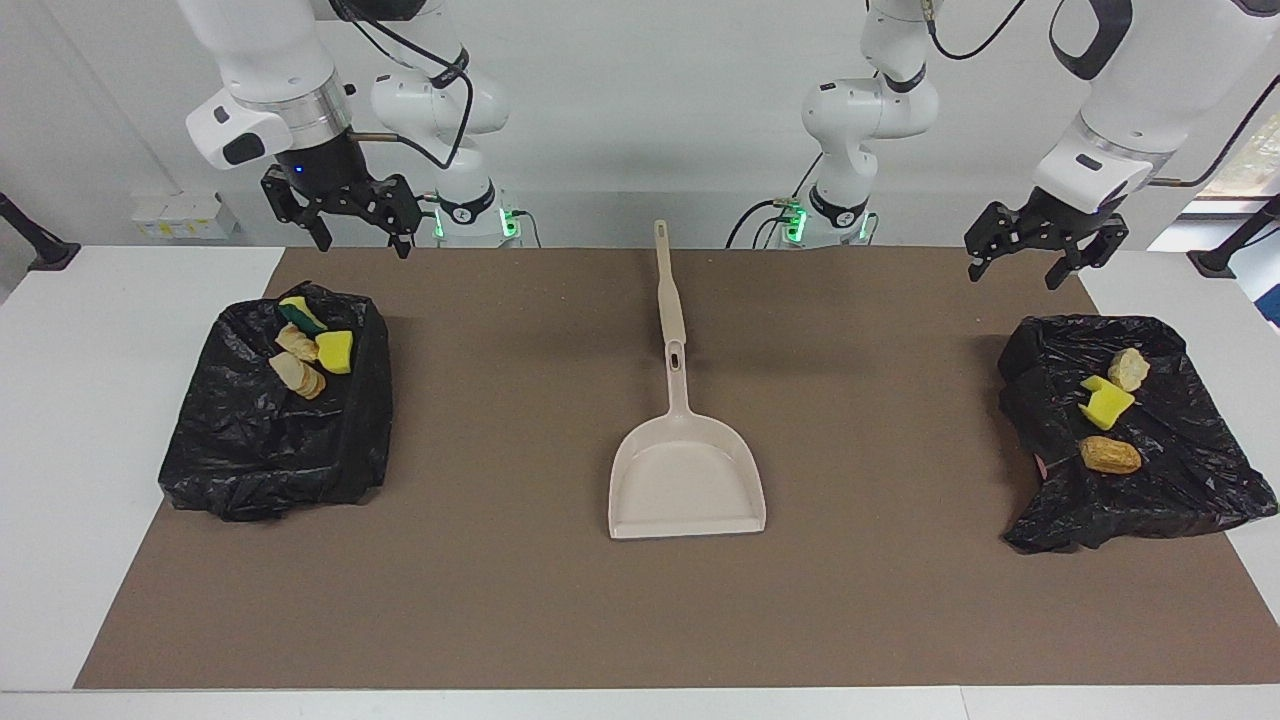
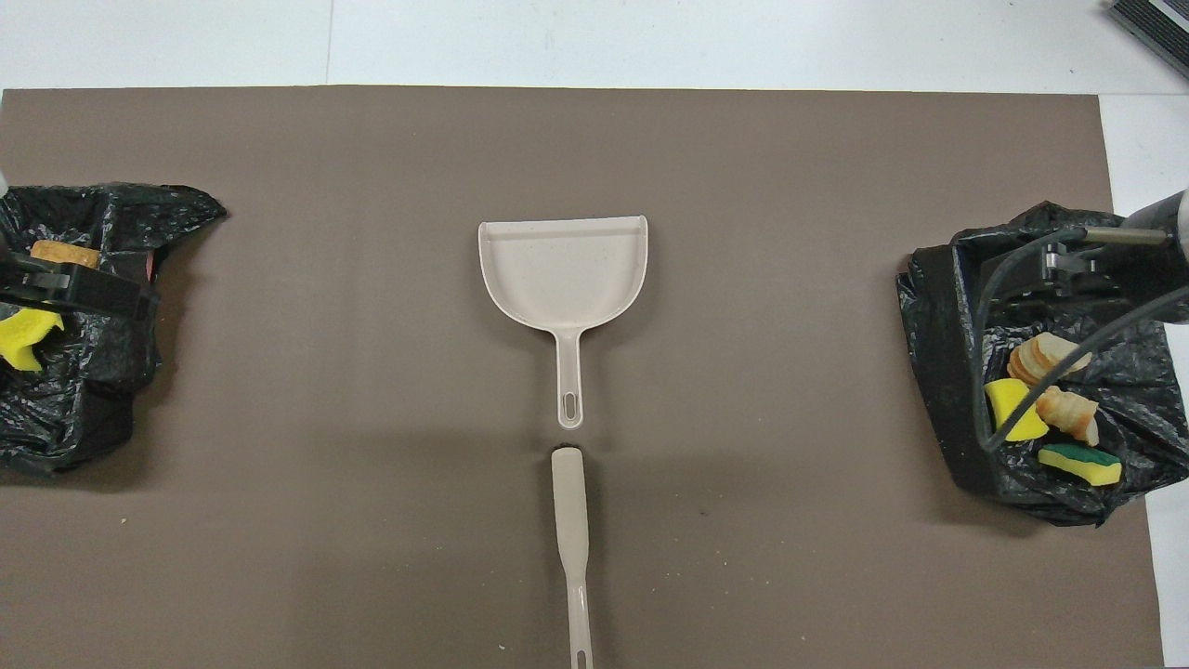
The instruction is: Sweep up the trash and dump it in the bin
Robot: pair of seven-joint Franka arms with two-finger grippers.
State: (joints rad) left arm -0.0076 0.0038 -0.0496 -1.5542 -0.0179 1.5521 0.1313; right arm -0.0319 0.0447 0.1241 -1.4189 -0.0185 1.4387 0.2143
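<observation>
Two black-lined bins sit at the two ends of a brown mat [image 1: 520,600] on the white bench [image 1: 80,400], and all the trash lies inside them. The bin at the right arm's end [image 1: 275,455] holds four scraps grouped at its robot-side part: a yellow-and-green sponge piece [image 1: 301,313], a yellow sponge chunk [image 1: 335,351] and two tan bread-like lumps [image 1: 297,372], close together and partly touching. The bin at the left arm's end [image 1: 1160,480] holds three: a pale lump [image 1: 1129,369], a yellow sponge chunk [image 1: 1104,402] just beside it, and an orange-brown lump [image 1: 1110,455] a little farther from the robots. Between the bins, mid-mat, a beige dustpan [image 1: 687,487] lies flat with its handle toward the robots, and a beige brush [image 1: 667,290] lies in line with it, nearer to the robots, its end almost meeting the dustpan's handle. The right pincer [image 1: 355,235] hangs in the air over the robot-side edge of its bin, fingers spread wide and holding nothing. The left pincer [image 1: 1030,262] hangs high by its bin, also spread wide and holding nothing.
</observation>
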